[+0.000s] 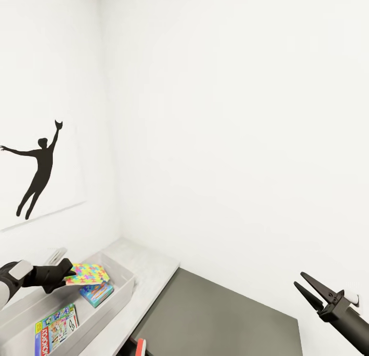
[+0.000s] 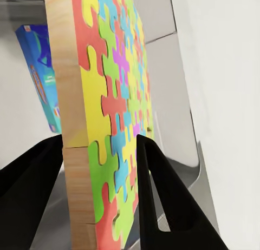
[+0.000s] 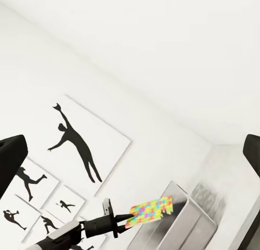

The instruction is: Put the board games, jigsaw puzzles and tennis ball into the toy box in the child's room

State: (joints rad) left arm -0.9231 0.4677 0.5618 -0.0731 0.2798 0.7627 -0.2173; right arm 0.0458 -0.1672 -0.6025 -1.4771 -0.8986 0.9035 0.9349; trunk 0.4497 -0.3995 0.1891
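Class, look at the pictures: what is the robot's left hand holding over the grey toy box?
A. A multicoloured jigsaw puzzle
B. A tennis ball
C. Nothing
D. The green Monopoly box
A: the left hand is closed on the edge of a jigsaw puzzle above the toy box, while the Monopoly box already lies inside.

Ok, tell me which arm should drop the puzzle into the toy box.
Left. The left gripper already clamps the puzzle above the toy box, so opening it should do. The right gripper hangs open and empty, far off over the dark cabinet.
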